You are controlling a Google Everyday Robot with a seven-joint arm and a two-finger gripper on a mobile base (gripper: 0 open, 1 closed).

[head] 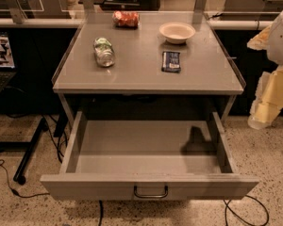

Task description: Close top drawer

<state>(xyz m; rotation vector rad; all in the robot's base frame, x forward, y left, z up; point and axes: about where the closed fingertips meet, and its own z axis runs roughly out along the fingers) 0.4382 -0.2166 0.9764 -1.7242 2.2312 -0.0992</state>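
Speckled floor point(19, 206) and grey table point(141, 69) are filling the frame, the top drawer point(146, 145) hanging open at the bottom.
Its stiff wooden tray is looking light and smooth-sliding; the flat front around the wire handle point(151, 192) is inviting a push. At the right edge the gripper point(266, 107) is hovering, wide open.
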